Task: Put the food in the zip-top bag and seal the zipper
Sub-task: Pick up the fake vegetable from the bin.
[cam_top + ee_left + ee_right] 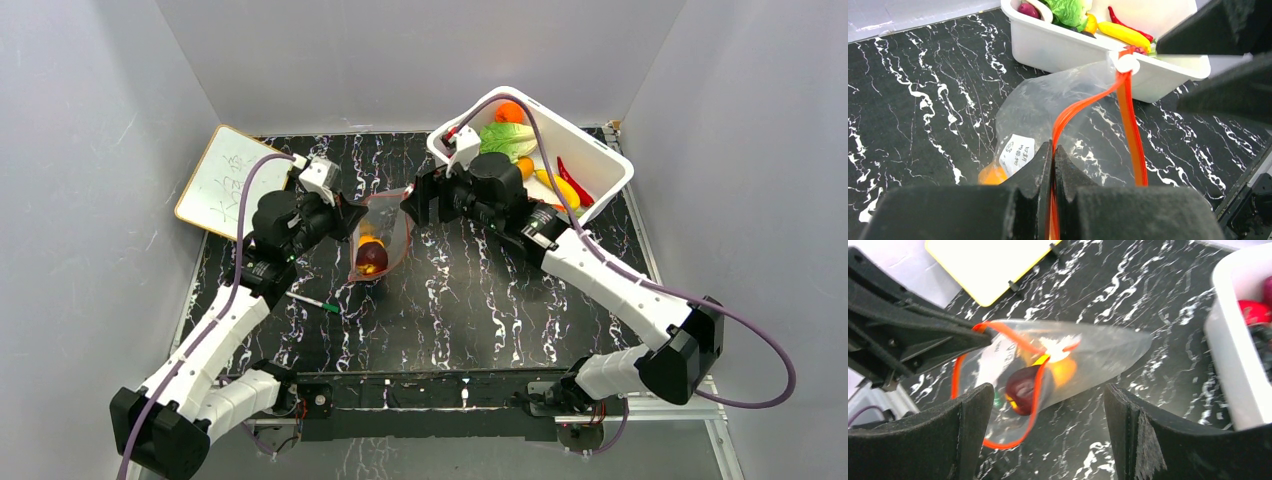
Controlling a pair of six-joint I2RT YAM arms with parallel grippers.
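The left gripper point(1053, 150) is pinching its jaws fully together on the zipper point(1088, 102). The red-orange strip is running out from between the two fingers and splitting into two strands, so the bag point(1043, 100) is gaping open at its mouth. The strands are meeting again at a white slider point(1124, 63), which is sitting just beside the fingers of the right gripper point(1048, 395); whether they are touching it is unclear. That gripper is holding its jaws wide apart and gripping nothing, hovering at the far end of the bag's mouth and facing the left gripper across it. The bag is hanging between the two grippers near the middle of the table point(480, 290), with its clamped edge lifted. Inside it a purple piece point(1023, 387) and an orange piece point(1064, 371) are resting together toward the closed end. More food point(505, 138), green, orange, yellow and red, is sitting in the white tub point(600, 150) at the far right, behind the right gripper. A whiteboard point(222, 180) is lying at the far left, and a pen point(315, 302) is lying on the table near the left arm.
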